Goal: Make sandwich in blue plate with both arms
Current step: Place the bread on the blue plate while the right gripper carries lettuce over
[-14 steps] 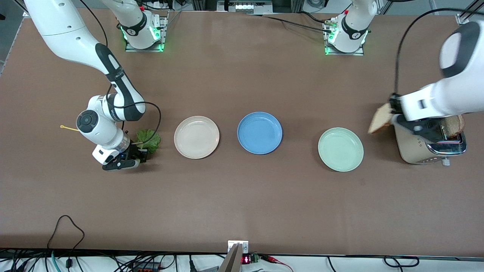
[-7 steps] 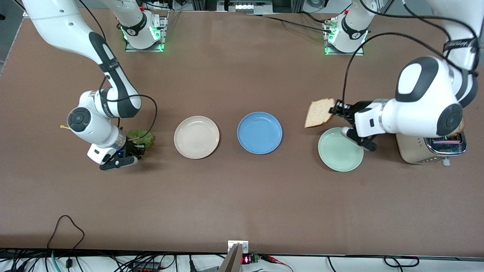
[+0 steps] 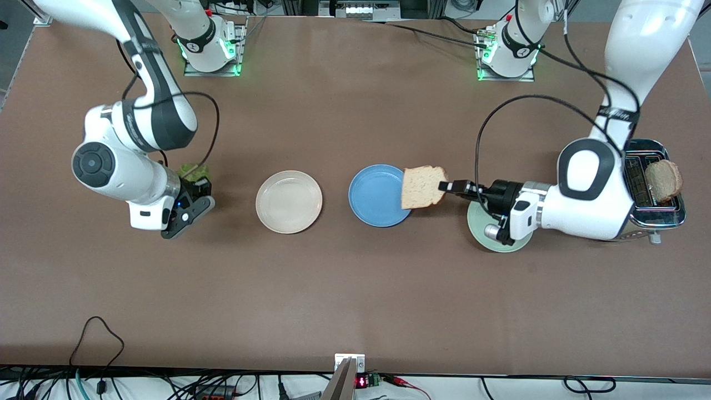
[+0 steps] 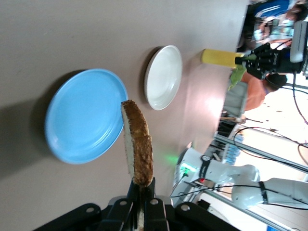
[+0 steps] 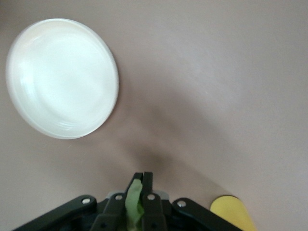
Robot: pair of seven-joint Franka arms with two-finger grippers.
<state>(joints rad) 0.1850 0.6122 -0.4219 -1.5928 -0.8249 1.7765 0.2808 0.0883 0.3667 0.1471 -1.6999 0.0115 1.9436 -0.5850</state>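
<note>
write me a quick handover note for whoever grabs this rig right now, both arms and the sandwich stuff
Left pincer: shut on a bread slice, held over the edge of the blue plate nearest the green plate.
Right pincer: shut on the lettuce leaf, up over the table at the right arm's end, beside the cream plate.
Second bread slice sits in the toaster at the left arm's end.
Done: first slice and lettuce picked up.
Left: the blue plate holds nothing yet. Put down the slice, add the lettuce, then the second slice on top.
</note>
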